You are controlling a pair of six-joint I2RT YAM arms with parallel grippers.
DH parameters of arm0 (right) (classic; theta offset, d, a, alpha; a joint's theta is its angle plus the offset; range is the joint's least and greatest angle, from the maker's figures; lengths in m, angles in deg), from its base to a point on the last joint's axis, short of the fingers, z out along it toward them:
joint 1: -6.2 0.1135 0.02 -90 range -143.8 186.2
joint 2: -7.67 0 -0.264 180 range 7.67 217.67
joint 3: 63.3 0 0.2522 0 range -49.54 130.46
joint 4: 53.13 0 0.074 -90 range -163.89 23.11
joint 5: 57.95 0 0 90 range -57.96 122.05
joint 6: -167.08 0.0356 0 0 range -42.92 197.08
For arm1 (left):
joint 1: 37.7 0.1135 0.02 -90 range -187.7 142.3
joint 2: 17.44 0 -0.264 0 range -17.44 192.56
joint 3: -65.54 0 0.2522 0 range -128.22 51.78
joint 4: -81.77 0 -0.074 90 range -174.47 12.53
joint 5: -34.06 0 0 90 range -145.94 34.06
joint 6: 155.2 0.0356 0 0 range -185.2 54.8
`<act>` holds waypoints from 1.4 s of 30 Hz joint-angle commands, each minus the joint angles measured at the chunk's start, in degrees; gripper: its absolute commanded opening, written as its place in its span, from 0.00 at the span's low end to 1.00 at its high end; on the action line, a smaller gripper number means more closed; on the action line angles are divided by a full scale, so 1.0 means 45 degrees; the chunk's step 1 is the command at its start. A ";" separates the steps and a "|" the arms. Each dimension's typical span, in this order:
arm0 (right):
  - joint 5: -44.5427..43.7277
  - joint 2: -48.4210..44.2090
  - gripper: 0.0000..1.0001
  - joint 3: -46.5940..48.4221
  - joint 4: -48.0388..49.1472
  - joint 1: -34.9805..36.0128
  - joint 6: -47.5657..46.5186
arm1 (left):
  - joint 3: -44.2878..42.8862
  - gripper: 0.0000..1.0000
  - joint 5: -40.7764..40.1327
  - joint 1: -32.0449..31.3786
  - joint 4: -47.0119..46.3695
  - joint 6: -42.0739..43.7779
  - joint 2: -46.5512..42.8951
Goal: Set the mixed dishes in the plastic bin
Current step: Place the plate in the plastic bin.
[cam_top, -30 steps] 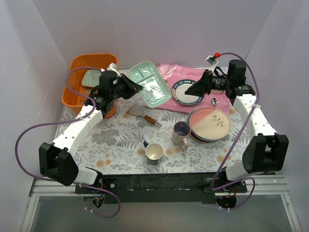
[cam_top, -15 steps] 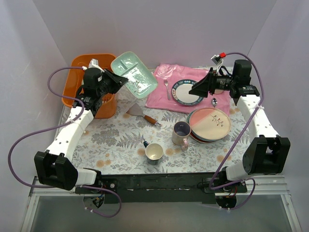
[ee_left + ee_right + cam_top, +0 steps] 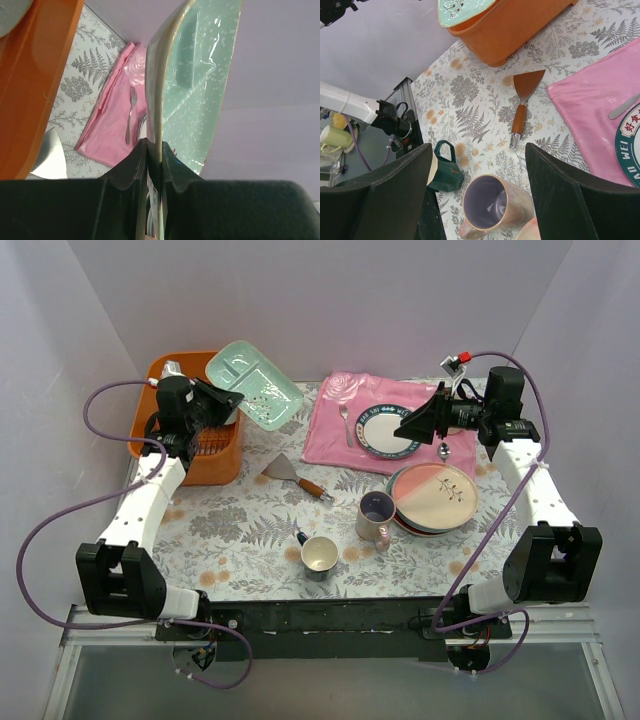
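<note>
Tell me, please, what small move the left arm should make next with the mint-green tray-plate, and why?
Probably carry it slightly left before lowering: the left gripper is shut on the edge of the mint-green tray-plate, holding it tilted, and most of it hangs past the right rim of the orange bin, not over its opening.

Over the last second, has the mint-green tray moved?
Yes. The mint-green tray, held by the left pincer, went left, away from the pink cloth, up to the orange bin.

The left arm and right arm had white shells, black joints and black bases. A purple cable trailed each. The right gripper had broad matte-black fingers.
</note>
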 commanded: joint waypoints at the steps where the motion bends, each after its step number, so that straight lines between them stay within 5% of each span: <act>1: 0.0297 -0.0486 0.82 -0.0044 0.0083 -0.0050 -0.0172 | -0.1046 0.00 0.0108 0.0254 -0.1846 -0.0548 -0.0107; 42: 0.0473 -0.0838 0.83 -0.0610 0.0825 -0.0851 0.0335 | -0.3858 0.00 -0.1534 0.1953 -0.2393 -0.2384 0.3429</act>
